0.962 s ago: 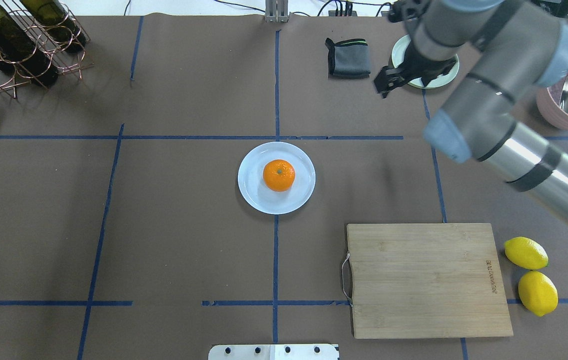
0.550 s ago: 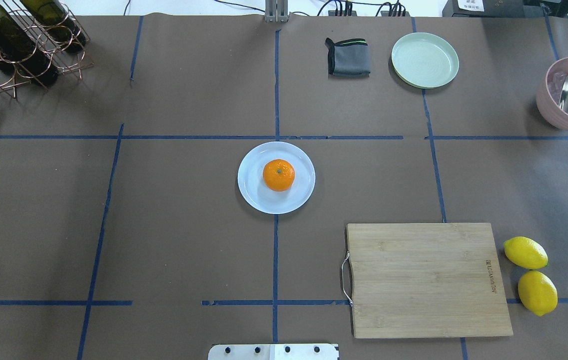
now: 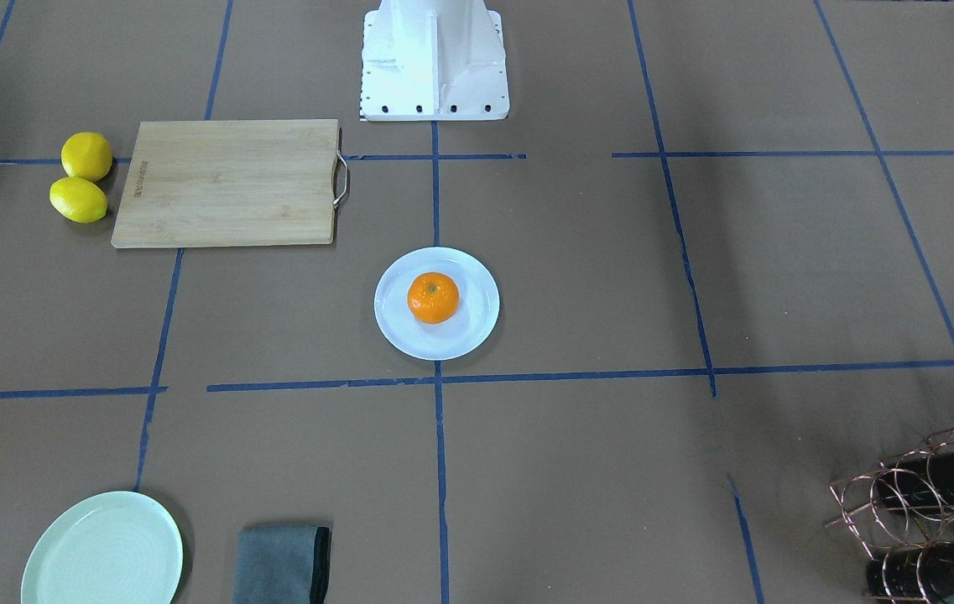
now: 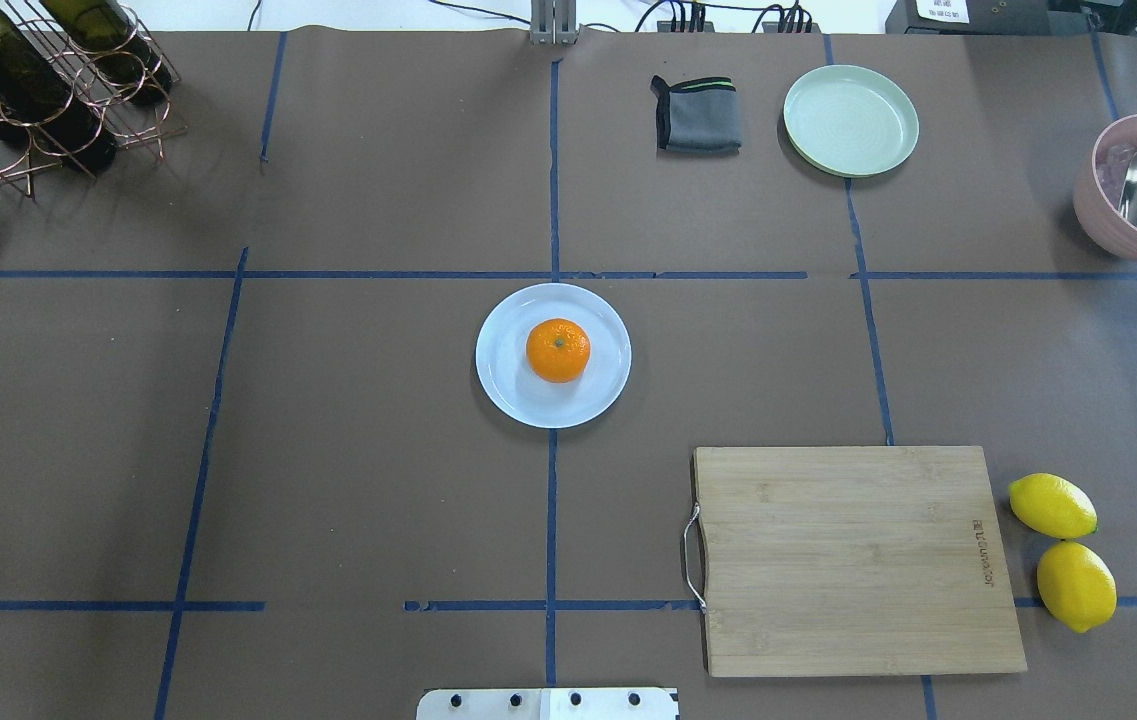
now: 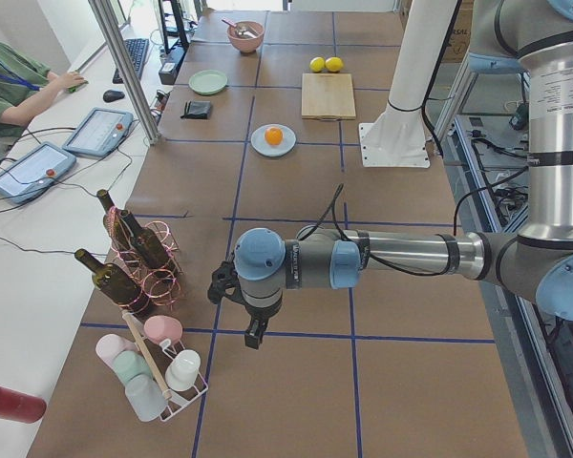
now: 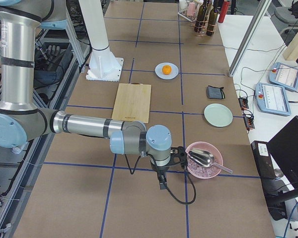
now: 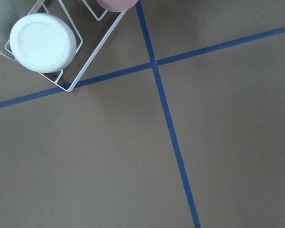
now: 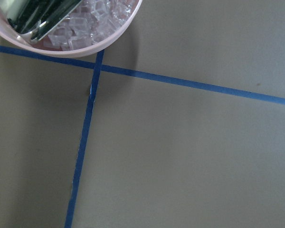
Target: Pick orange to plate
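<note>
The orange [image 4: 558, 350] rests in the middle of the white plate [image 4: 508, 392] at the table's centre, stem dimple up; it shows the same way in the front view, orange [image 3: 433, 297] on plate [image 3: 479, 323]. No gripper is near it. My left gripper [image 5: 225, 287] hangs over the table's left end beside the bottle rack. My right gripper [image 6: 179, 155] hovers at the right end next to the pink bowl. Both show only in the side views, so I cannot tell whether they are open or shut.
A mint-green plate [image 4: 850, 120] and a folded grey cloth [image 4: 696, 114] lie at the back right. A wooden cutting board [image 4: 853, 560] and two lemons [image 4: 1052, 505] sit front right. A pink bowl [image 4: 1103, 215] holds ice and a scoop. A wine rack [image 4: 28, 80] stands back left.
One second ago my right arm reached over the mint-green plate; it has since left the overhead view. The orange and the white plate have not moved.
</note>
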You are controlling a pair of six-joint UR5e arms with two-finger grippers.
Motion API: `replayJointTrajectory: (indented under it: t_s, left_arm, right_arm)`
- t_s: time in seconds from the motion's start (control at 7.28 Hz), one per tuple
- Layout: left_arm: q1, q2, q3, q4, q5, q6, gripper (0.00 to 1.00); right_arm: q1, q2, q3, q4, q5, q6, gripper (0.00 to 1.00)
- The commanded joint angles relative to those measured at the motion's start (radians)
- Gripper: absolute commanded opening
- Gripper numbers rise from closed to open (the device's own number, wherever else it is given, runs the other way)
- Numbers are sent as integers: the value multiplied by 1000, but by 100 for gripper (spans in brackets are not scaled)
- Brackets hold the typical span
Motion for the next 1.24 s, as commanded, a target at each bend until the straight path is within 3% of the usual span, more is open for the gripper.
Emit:
replayJointTrajectory:
  t_s: [0.0, 0.14, 1.1]
  left_arm:
    - [0, 0, -17, 0, 0, 1, 100]
    - [0, 0, -17, -2, 2, 2, 100]
    - [-2, 25, -28, -9, 9, 10, 100]
  right_arm:
    - [14, 37, 12, -67, 29, 6, 100]
    - [16, 84, 10, -174, 19, -3, 100]
    - [11, 84, 10, -172, 29, 5, 100]
